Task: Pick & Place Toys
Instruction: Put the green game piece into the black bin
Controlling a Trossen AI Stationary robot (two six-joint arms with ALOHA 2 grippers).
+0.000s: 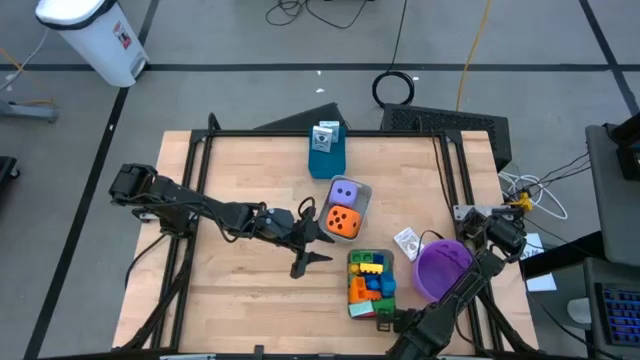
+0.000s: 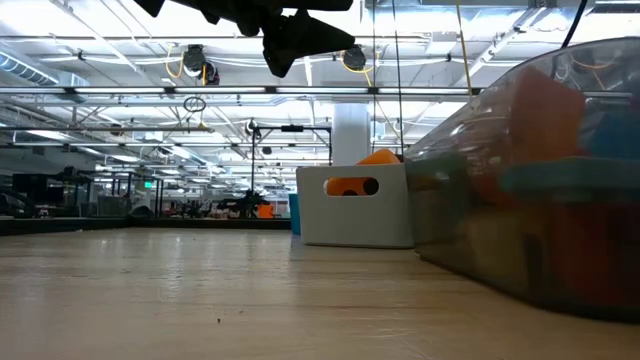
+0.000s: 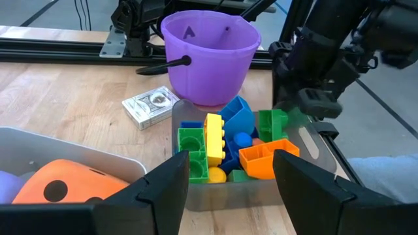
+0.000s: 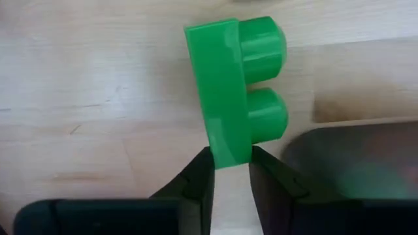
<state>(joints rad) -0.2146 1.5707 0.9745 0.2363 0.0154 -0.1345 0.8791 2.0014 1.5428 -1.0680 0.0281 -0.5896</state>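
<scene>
Right wrist view: the right gripper [image 4: 230, 171] pinches the flat base of a green two-stud brick [image 4: 236, 91] just above the wooden table [image 4: 98, 98], beside the near grey tray [image 1: 352, 308] of bricks at the table's near right. This looks like the pick step; next comes moving it away from the tray and letting it go over the bare table. Left gripper [image 3: 228, 176] hovers mid-table, fingers spread, empty.

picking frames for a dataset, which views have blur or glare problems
Low view: the clear plastic tray of bricks sits close to the lens, blurred and filling the right side, with bright ceiling lights behind. Right wrist view: the green two-stud plastic brick is sharp between the right gripper fingers, with soft highlights. Left wrist view: the purple round bowl is clear.
</scene>
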